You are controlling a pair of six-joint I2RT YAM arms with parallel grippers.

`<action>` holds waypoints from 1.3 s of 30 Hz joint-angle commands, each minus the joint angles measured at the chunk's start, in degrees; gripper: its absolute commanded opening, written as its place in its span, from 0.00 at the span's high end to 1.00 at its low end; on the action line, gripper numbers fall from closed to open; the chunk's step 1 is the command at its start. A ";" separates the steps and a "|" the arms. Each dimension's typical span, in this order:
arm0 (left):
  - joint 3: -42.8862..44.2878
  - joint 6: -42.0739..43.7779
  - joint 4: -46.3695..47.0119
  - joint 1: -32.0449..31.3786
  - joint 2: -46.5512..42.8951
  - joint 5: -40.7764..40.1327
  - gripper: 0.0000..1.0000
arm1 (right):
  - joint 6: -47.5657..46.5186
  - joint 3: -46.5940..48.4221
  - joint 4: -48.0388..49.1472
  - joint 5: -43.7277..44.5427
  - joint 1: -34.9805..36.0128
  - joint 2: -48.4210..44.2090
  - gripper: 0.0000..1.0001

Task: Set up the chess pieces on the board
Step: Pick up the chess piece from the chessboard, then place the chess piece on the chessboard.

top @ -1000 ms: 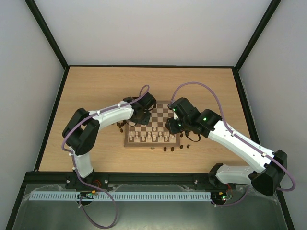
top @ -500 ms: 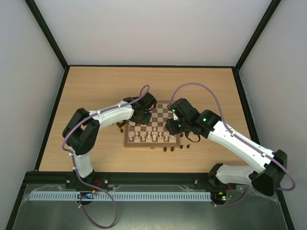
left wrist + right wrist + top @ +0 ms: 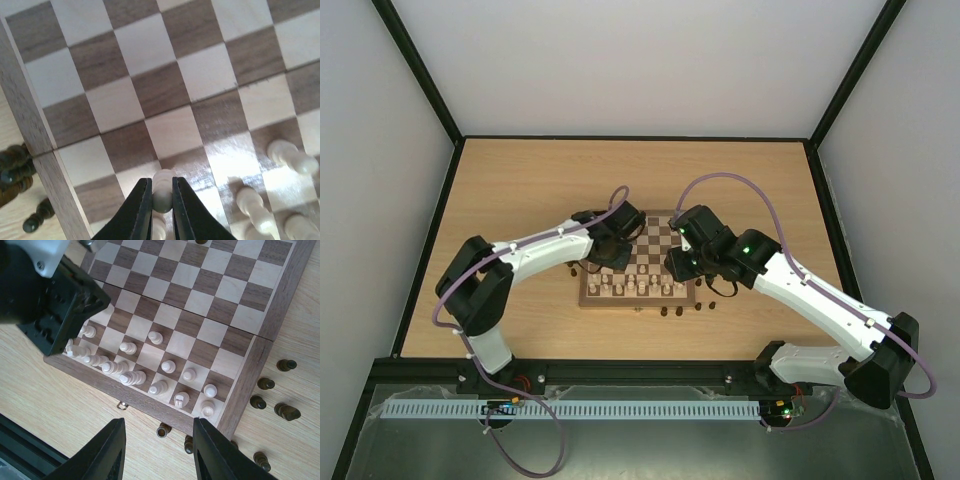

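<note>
While the left pincer (image 3: 162,200) pinches a pale piece (image 3: 162,187) by its head, jaws pressed tight on either side, I judge the step in hand to be picking up or straightening that piece near the left edge of the board (image 3: 20,100). I cannot tell whether it is lifted or resting on its square. Ahead of the fingertips lie bare squares. Other pale pieces (image 3: 287,155) crowd just to the pincer's right, so the next move calls for a straight, gentle carry that does not brush them.

The right pincer (image 3: 159,422) hovers with its jaws spread, holding nothing, over the board's near edge. Most of the dark pieces (image 3: 287,412) I can make out sit on the table (image 3: 40,395), off to its right and between its fingers.

I see no container. The board carries mostly pale pieces, several toppled.
</note>
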 commanded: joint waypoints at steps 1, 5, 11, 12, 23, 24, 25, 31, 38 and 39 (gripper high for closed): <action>-2.23 -2.08 -1.92 -2.25 -3.40 -0.50 0.91 | -0.74 0.12 -1.47 -0.47 0.52 -0.79 0.62; -2.19 -3.15 -2.07 -4.24 -3.57 -0.64 0.91 | -0.74 0.19 -1.54 -0.38 0.53 -0.79 0.62; -2.80 -4.10 -2.21 -5.64 -3.02 -1.54 0.91 | -0.72 -0.04 -1.52 -0.29 0.53 -0.99 0.62; -2.86 -4.14 -2.33 -5.76 -2.93 -1.59 0.91 | -0.74 -0.11 -1.43 -0.27 0.53 -0.97 0.62; -3.03 -5.13 -3.75 -7.43 -2.23 -2.65 0.90 | -0.65 -0.49 -1.45 -0.25 0.59 -1.49 0.62; -3.00 -5.13 -3.83 -7.55 -2.06 -2.65 0.90 | -0.65 -0.51 -1.46 -0.15 0.60 -1.57 0.62; -2.98 -5.21 -3.88 -7.68 -1.92 -2.73 0.90 | -0.57 -0.49 -1.40 -0.19 0.60 -1.57 0.62; -3.04 -5.35 -4.14 -7.94 -1.13 -3.44 0.90 | -0.61 -0.51 -1.38 -0.20 0.76 -1.67 0.62; -2.94 -5.44 -3.98 -8.34 -0.53 -3.44 0.90 | -0.57 -0.66 -1.32 -0.19 0.95 -1.91 0.62; -3.00 -5.43 -3.92 -8.38 -0.46 -3.44 0.90 | -0.55 -0.66 -1.35 -0.05 0.96 -1.94 0.62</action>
